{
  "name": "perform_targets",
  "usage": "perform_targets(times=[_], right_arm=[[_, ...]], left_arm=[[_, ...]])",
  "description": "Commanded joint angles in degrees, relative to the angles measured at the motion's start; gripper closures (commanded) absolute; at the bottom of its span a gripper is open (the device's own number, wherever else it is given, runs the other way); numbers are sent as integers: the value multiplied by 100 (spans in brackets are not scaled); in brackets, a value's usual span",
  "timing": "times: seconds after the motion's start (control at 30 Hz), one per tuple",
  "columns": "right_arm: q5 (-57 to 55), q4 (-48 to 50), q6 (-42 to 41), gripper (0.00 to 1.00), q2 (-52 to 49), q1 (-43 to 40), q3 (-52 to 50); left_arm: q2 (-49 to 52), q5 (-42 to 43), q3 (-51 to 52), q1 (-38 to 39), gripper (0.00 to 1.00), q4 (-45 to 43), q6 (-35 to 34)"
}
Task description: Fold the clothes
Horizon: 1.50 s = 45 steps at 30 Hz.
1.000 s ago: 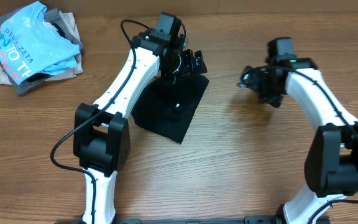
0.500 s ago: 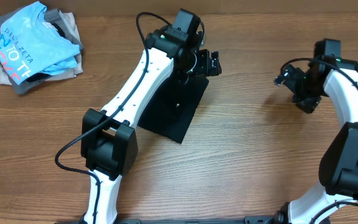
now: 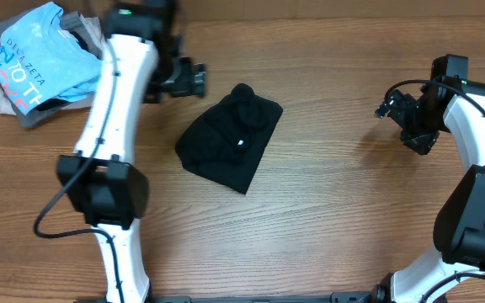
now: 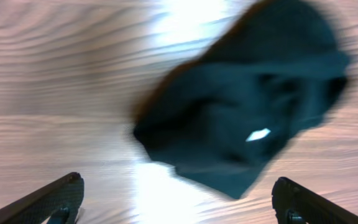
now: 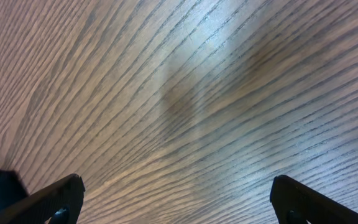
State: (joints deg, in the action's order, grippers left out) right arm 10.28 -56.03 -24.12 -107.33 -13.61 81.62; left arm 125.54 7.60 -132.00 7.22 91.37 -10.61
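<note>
- The black garment (image 3: pixel 230 141) lies on the wooden table (image 3: pixel 327 219), near the middle and closer to the left arm than to the right.
- It is gathered into a compact, roughly four-sided bundle set at an angle to the table edge. The far end is bunched into a rounded lump and the near end comes to a flat corner.
- A small white label (image 3: pixel 241 143) shows on the top surface of the bundle. The left wrist view also shows the garment (image 4: pixel 241 118) and the label (image 4: pixel 258 134), both blurred.
- The left gripper (image 3: pixel 190 80) is up and to the left of the garment and is not touching it. In the left wrist view the left gripper (image 4: pixel 176 183) has its two fingers spread wide with nothing between them.
- The right gripper (image 3: pixel 394 109) is at the right side of the table, well apart from the garment. In the right wrist view the right gripper (image 5: pixel 176 183) has its fingers spread wide over bare wood and holds nothing.
- A light blue tee (image 3: pixel 45 50) with white and red lettering lies on a pile of grey and beige garments (image 3: pixel 91 34) at the far left corner, apart from the black garment.
</note>
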Motion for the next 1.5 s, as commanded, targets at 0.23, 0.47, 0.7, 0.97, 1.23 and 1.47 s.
perform_targets(times=[0.23,0.47,0.7,0.97,1.23,1.47], right_arm=[[356,81,33,0,48,15,-24],[356,57,37,0,48,15,-24],[356,70,33,0,48,15,-24],[356,59,35,0,48,15,-24],[356,83,33,0,48,15,-24],[356,85,33,0,48,15,-24]], left_arm=[[37,1412,337,-518,0,-234,2479],[37,1436,1294,-273,0,-824,3016],[37,1836,2000,-44,0,-1305,3493],[37,1799,2463,354,23,-1523,3501],[35,1816,2450,586,96,-986,3005],[35,2068,2448,990,96,-313,3029]])
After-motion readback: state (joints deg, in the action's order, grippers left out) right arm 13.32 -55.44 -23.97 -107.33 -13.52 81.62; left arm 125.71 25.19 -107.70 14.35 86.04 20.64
